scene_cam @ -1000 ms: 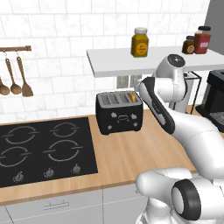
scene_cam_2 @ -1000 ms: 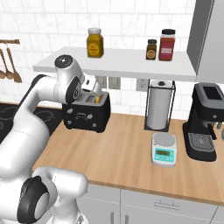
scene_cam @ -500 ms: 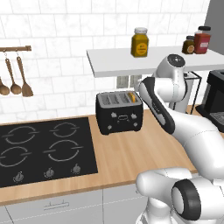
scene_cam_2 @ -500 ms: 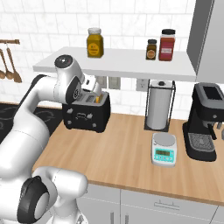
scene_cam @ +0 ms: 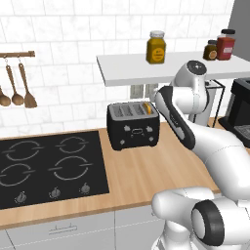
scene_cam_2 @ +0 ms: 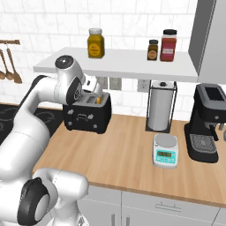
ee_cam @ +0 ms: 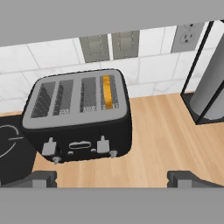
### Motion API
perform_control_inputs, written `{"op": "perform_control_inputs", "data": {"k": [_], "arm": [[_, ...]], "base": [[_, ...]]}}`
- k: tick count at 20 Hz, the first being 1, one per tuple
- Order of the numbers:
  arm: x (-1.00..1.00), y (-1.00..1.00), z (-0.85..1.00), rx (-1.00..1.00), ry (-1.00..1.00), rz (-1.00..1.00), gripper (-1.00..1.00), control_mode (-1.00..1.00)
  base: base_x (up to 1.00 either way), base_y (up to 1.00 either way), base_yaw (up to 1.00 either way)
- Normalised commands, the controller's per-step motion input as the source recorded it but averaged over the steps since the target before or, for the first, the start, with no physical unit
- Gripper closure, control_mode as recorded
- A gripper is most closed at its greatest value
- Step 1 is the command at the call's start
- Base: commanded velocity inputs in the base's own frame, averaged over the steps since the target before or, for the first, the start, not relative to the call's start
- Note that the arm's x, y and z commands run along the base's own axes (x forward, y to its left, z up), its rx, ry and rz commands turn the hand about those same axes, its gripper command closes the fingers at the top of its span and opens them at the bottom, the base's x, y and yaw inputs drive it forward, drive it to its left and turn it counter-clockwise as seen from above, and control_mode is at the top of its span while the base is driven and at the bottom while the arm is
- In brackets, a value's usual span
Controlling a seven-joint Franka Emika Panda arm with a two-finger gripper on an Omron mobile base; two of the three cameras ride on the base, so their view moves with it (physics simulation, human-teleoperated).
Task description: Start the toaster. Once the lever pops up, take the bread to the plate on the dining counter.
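The black toaster (scene_cam: pixel 133 129) (scene_cam_2: pixel 87 115) (ee_cam: pixel 78 118) stands on the wood worktop against the tiled wall. The bread (ee_cam: pixel 107 92) (scene_cam: pixel 147 108) (scene_cam_2: pixel 98 99) sits low in its rightmost slot, only the orange-tan crust edge showing. Two pale levers (ee_cam: pixel 49 146) stick out of the toaster's front. My gripper (ee_cam: pixel 113 179) (scene_cam_2: pixel 94 88) hangs in front of the toaster, toward its right end, looking down on it. It is open, fingertips wide apart and nothing between them. The plate and the dining counter are out of view.
A white shelf (scene_cam_2: pixel 119 62) with jars runs above the toaster. A black hob (scene_cam: pixel 49 171) lies left of the toaster. To its right are a paper towel holder (scene_cam_2: pixel 160 110), a small scale (scene_cam_2: pixel 166 151) and a black coffee machine (scene_cam_2: pixel 209 123). Spoons (scene_cam: pixel 17 88) hang at far left.
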Motion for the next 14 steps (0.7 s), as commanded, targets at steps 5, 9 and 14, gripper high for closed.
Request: {"op": "perform_control_inputs", "data": {"k": [5,9,14], "arm": [[0.0,0.0,0.0,0.0,0.0,0.0,-1.0,-1.0],[0.0,0.0,0.0,0.0,0.0,0.0,-1.0,-1.0],[0.0,0.0,0.0,0.0,0.0,0.0,-1.0,-1.0]], "base": [[0.0,0.0,0.0],[0.0,0.0,0.0],[0.0,0.0,0.0]]}}
